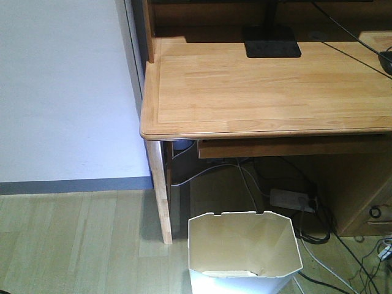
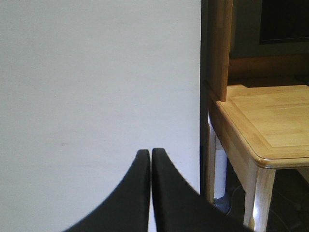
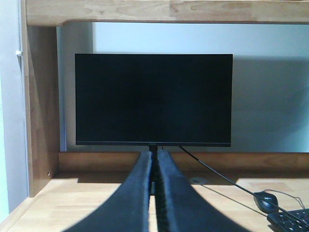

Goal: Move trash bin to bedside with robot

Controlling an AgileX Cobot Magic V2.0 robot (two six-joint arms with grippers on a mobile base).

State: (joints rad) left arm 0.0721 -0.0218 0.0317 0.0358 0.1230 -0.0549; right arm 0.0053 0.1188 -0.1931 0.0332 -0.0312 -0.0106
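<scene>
The white trash bin (image 1: 244,252) stands on the wooden floor at the bottom of the front view, just in front of the desk's left leg, its cream inside showing. No bed is in view. My left gripper (image 2: 150,153) is shut and empty, pointing at the white wall left of the desk. My right gripper (image 3: 154,155) is shut and empty, held above the desk top and pointing at the monitor. Neither gripper shows in the front view.
A light wooden desk (image 1: 269,92) fills the upper right, with a black monitor (image 3: 153,99), a mouse (image 3: 266,200) and a keyboard corner (image 3: 292,221). Under it lie a power strip (image 1: 291,199) and several cables. A white wall (image 1: 61,92) stands at the left.
</scene>
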